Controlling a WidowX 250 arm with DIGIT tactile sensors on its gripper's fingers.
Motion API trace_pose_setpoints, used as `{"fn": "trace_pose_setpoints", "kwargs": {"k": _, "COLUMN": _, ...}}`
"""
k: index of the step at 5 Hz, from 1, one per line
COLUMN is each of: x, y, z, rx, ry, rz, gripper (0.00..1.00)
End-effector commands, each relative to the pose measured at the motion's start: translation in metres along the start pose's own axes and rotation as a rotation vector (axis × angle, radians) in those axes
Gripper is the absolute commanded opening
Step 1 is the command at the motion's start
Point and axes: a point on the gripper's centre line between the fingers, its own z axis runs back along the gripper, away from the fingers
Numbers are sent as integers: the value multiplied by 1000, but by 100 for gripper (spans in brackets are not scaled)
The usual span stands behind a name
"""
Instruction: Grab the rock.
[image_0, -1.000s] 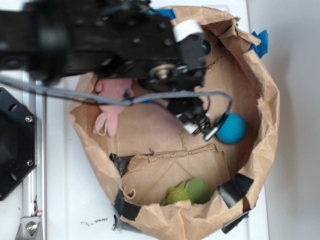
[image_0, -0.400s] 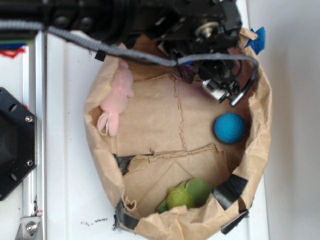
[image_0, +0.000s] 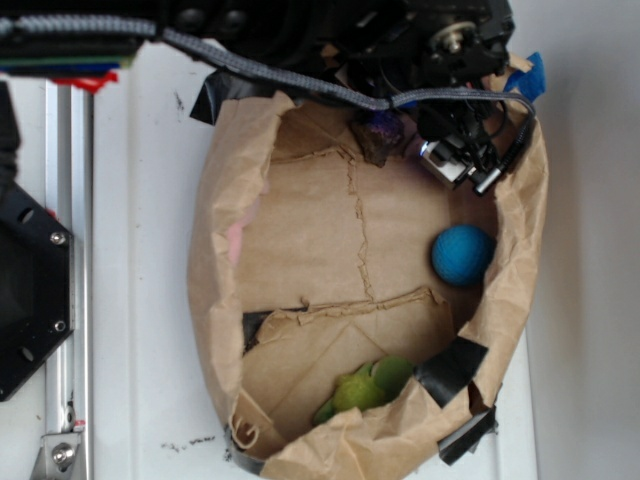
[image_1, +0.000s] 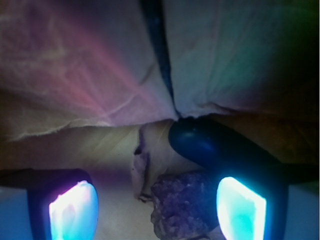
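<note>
While claw (image_1: 157, 212) gapes wide | craggy rock (image_1: 185, 207) beside glowing pad (image_1: 240, 210)

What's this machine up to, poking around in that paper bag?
A robot arm is reaching into the far end of a paper bag to pick up a rock. Its gripper is open, with the rock between the fingers, closer to one of them, not yet gripped. A smooth dark object lies right beside the rock. A blue ball and a green toy sit elsewhere in the bag.
</note>
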Motion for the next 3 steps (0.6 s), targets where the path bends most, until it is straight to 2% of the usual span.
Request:
{"fn": "trace_pose_setpoints", "kwargs": {"k": 1, "x": 0, "y": 3, "z": 28, "rx": -44, "ry": -60, "rz": -52, "gripper": 100}}
{"fn": "trace_pose_setpoints", "kwargs": {"k": 3, "x": -13, "y": -2, "z": 32, "rx": -46, "ry": -75, "rz": 33, "gripper": 100}}
